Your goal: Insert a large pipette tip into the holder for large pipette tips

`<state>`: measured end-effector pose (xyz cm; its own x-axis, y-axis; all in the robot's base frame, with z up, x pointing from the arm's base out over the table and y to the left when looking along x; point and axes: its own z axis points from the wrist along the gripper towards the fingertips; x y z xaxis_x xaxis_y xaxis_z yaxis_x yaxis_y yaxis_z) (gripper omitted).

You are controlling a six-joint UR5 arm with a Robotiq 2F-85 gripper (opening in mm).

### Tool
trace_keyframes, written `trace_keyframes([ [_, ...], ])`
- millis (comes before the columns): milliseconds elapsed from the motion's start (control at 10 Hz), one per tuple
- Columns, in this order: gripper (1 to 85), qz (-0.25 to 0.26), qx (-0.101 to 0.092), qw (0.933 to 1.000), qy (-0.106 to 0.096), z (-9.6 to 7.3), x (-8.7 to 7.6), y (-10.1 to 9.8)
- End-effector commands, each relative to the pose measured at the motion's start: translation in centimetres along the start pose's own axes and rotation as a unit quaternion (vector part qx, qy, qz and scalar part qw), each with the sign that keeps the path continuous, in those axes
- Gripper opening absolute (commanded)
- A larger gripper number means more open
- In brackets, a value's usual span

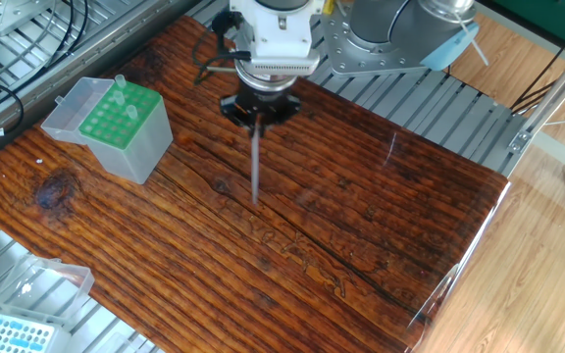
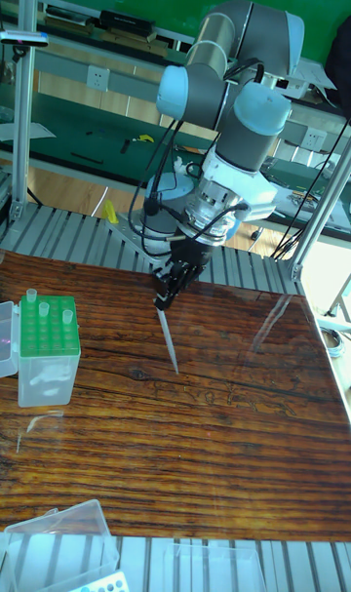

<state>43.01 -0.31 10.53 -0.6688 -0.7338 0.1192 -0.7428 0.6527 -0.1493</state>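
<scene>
The long, thin, translucent grey plastic pipette tip (image 1: 255, 167) hung point-down from the gripper (image 1: 257, 122), its long axis close to vertical; in the tall fixed view it leaned slightly, the fine point (image 2: 175, 369) lying a little to the right of its wide end. The wide end was clamped between the black jaws, which were closed on it, and the point stood above the wood without visibly touching it. One such tip was in the gripper.

To the left, well apart from the hanging tip, stood the translucent plastic box with a bright green top plate of round holes (image 1: 118, 126), one of its kind, with its clear hinged lid (image 1: 70, 110) folded open to the far left side. Three pale tips stood upright in its holes (image 2: 45, 309), their wide ends rising above the green plate: two near the back edge and one further forward in the fixed view.

All this was on the dark, strongly grained wooden table (image 1: 361, 226), one slab set on ribbed metal decking. At the lower left corner, off the wood, lay one flatter box with a light blue grid top (image 1: 10, 333) and a clear lid (image 1: 42, 278) beside it.

The single grey and pale blue arm (image 2: 229, 85) reached down from behind the table.
</scene>
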Motion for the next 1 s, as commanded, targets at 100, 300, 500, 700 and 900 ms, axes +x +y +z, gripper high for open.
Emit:
trace_keyframes([
  [100,1.0,-0.023,0.021,0.9989,0.034,-0.4,3.1,-0.8],
  [300,1.0,-0.026,0.031,0.998,0.048,-0.7,4.4,-0.5],
  [500,1.0,-0.027,0.03,0.9976,0.056,-0.8,4.6,-0.3],
  [700,1.0,-0.026,0.023,0.9981,0.05,-0.7,3.8,-0.4],
  [900,1.0,-0.028,0.02,0.9983,0.047,-0.6,3.6,-0.2],
])
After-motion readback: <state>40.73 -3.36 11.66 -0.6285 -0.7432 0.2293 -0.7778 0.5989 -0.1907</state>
